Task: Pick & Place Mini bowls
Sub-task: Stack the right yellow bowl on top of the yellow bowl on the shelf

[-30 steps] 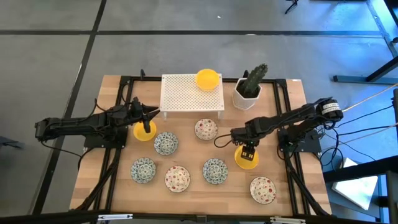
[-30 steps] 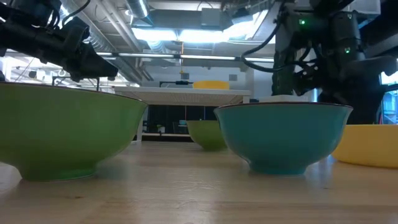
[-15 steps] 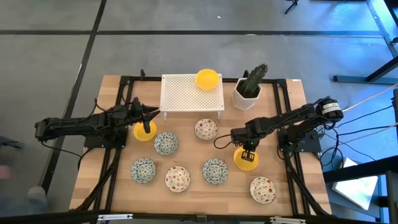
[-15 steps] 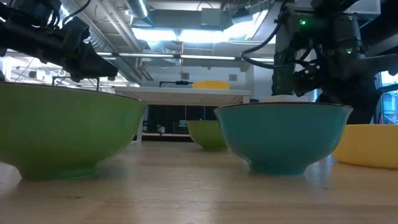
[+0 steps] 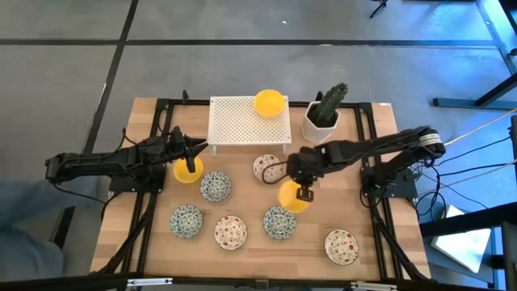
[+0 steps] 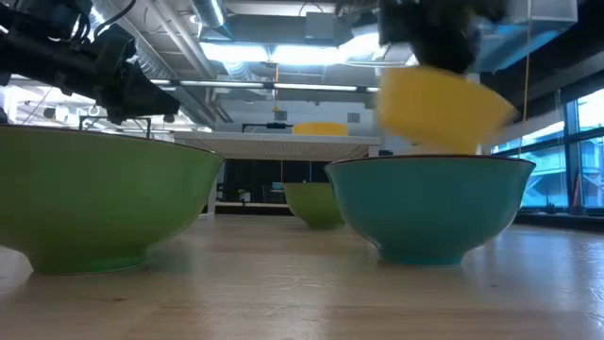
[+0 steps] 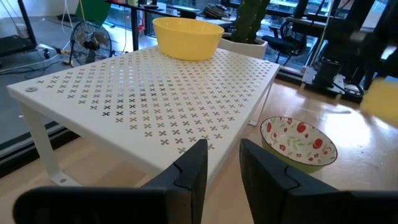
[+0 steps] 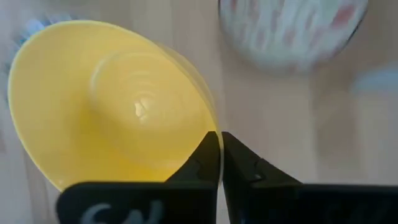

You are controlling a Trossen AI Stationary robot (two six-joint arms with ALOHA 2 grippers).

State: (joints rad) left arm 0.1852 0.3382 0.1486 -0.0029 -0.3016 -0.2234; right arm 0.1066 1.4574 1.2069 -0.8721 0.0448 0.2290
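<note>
Lifted and carried toward the table's middle since a second ago, a yellow mini bowl [image 5: 292, 196] is now held off the wood by the right claw [image 5: 304, 192], where before it sat lower and further right, near the table's right rail. In the right wrist view the fingers [image 8: 208, 158] are seen pinched nearly together on the bowl's rim, the bowl hanging tilted, and in the low view it is caught blurred in the air above the teal-sided bowl [image 6: 429, 208]. From above, the carried bowl is placed between the red-speckled bowl [image 5: 267, 168] near the rack and the green-blue patterned bowl [image 5: 279, 222] in the front row, possibly overlapping the latter's edge, though that is hard to judge from overhead.

Nothing has been shifted on the left: the left claw [image 5: 192, 150] is kept over a second yellow bowl [image 5: 187, 170] just in front of the white perforated rack [image 5: 249, 121], its fingers [image 7: 193, 167] parted by a narrow gap with nothing seen between them. A third yellow bowl [image 5: 270, 103] is seated on the rack's far right corner, beside the potted cactus [image 5: 325, 113]. Four more patterned bowls are spread across the table [image 5: 153, 250].
</note>
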